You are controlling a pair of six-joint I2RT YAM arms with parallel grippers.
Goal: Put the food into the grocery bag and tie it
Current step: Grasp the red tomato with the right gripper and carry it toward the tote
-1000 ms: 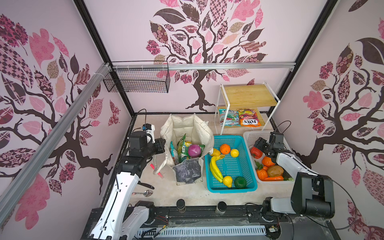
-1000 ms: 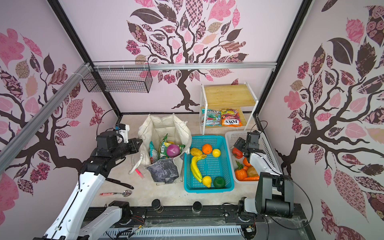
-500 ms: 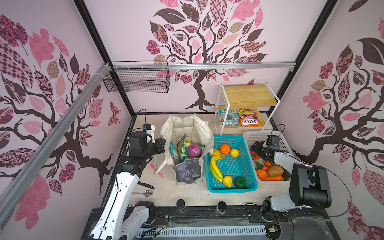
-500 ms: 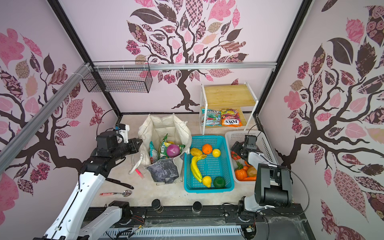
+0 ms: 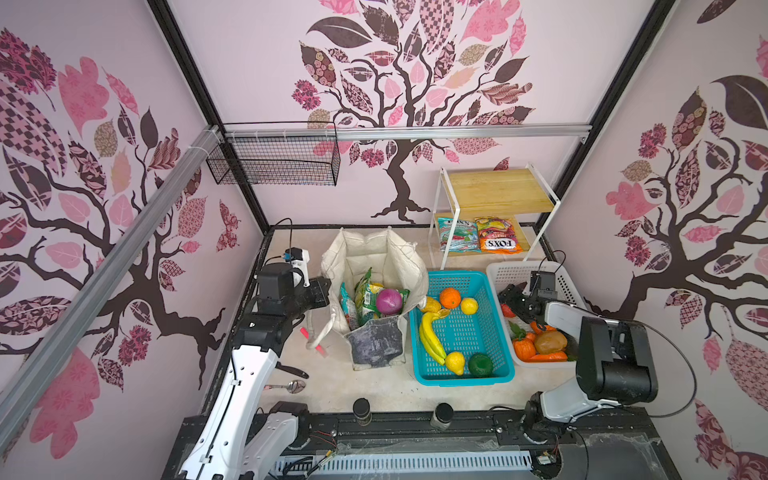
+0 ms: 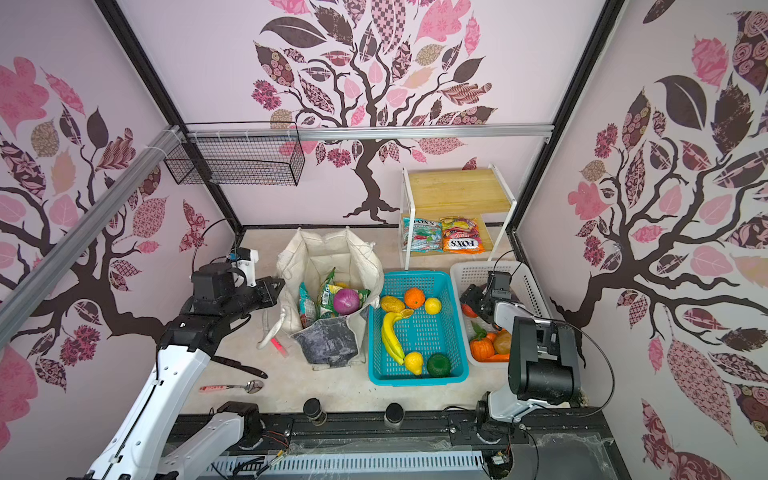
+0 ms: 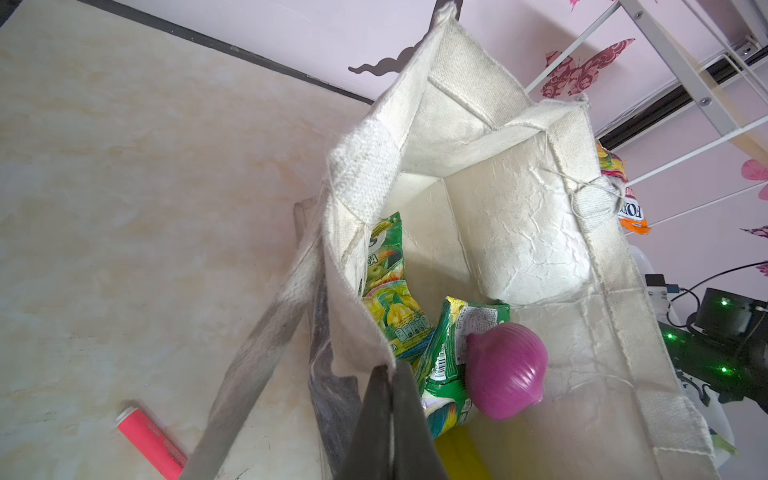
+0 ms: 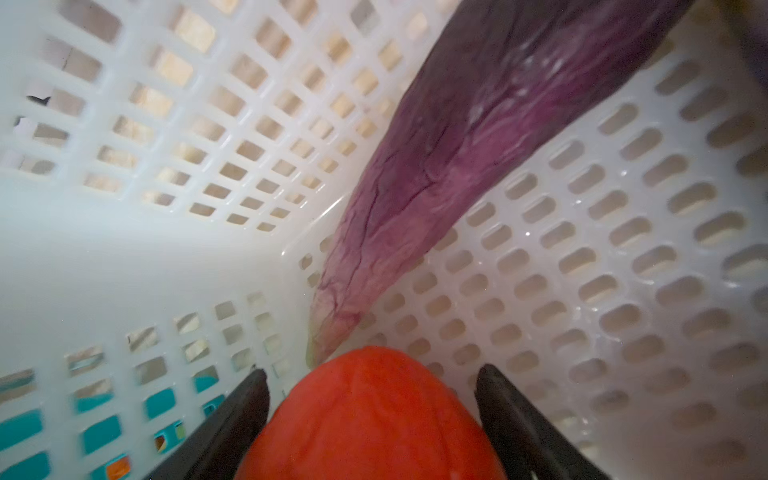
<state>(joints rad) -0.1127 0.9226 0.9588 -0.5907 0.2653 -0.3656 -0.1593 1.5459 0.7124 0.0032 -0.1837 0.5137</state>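
Right wrist: your right gripper [image 8: 372,374] sits in the white basket [image 8: 166,257], jaws wide either side of the red tomato [image 8: 370,419]; can't tell if they're biting. Left wrist: left gripper [image 7: 390,374] clenched on the grocery bag [image 7: 519,216] rim. Inside the bag, the purple onion [image 7: 505,370] and snack packets [image 7: 395,303] lie just past its tips.

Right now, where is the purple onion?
In both top views the purple onion sits inside the grocery bag, on the green snack packets, left of centre beside the teal basket.
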